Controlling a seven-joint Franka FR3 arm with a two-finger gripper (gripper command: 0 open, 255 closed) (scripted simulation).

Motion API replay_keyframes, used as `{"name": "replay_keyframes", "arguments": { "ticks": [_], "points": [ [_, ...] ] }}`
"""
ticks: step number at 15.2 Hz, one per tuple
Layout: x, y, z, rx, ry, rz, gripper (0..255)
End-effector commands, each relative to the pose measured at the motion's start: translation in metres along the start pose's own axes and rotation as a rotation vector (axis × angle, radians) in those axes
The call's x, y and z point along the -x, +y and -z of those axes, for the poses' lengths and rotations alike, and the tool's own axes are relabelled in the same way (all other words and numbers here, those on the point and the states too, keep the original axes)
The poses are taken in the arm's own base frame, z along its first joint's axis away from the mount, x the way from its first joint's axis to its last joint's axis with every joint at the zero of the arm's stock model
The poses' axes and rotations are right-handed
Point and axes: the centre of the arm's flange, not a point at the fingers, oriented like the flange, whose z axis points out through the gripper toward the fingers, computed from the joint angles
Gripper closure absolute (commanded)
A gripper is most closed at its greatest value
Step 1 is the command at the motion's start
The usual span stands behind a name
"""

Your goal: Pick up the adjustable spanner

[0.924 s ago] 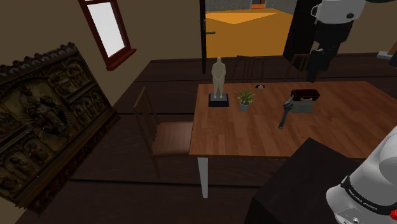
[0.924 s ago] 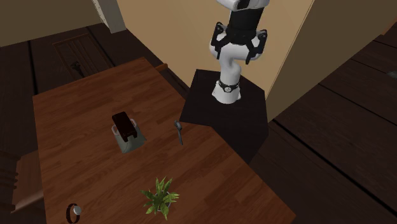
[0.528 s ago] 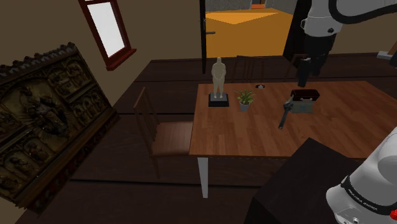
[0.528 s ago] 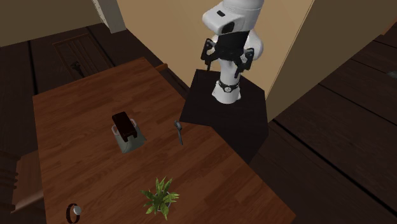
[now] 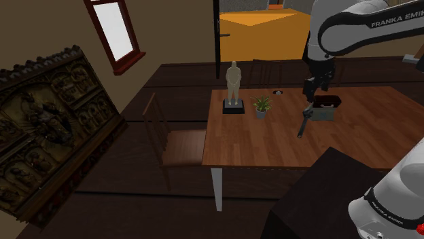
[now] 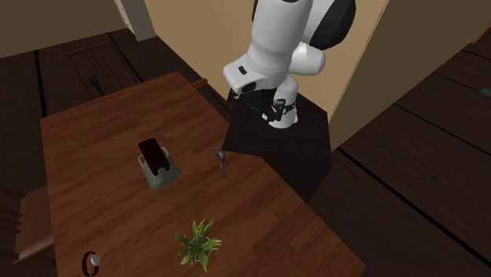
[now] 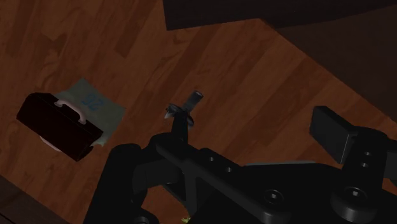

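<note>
Over the tabletop (image 5: pixel 258 146), hovering with hand (image 5: pixel 309 94) spread and empty, well above the adjustable spanner (image 5: pixel 304 124) lying flat just beside the grey box (image 5: pixel 325 112). Seemingly working the approach step; next calling for lowering, squaring across the handle, then closing.

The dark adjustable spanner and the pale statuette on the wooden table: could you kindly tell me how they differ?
The slim dark grey adjustable spanner lies flat; the pale tan human-shaped statuette stands upright on a dark square base. The spanner lies beside a grey box; the statuette stands beside a small potted plant. Both rest on the brown wooden table.
</note>
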Motion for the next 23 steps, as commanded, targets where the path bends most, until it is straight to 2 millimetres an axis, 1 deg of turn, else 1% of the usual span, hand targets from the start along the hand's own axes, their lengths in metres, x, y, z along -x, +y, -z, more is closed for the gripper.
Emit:
{"name": "replay_keyframes", "arguments": {
  "ticks": [1, 10, 11, 18, 20, 21, 23],
  "points": [
    [-0.014, 0.010, -0.023, 0.016, -0.014, -0.017, 0],
    [-0.077, 0.056, -0.115, 0.087, -0.080, -0.095, 0],
    [-0.080, 0.059, -0.120, 0.091, -0.083, -0.099, 0],
    [-0.084, 0.052, -0.156, 0.091, -0.083, -0.099, 0],
    [-0.084, 0.051, -0.159, 0.091, -0.083, -0.099, 0],
    [-0.084, 0.051, -0.159, 0.091, -0.083, -0.099, 255],
    [-0.084, 0.051, -0.159, 0.091, -0.083, -0.099, 255]
  ]
}}
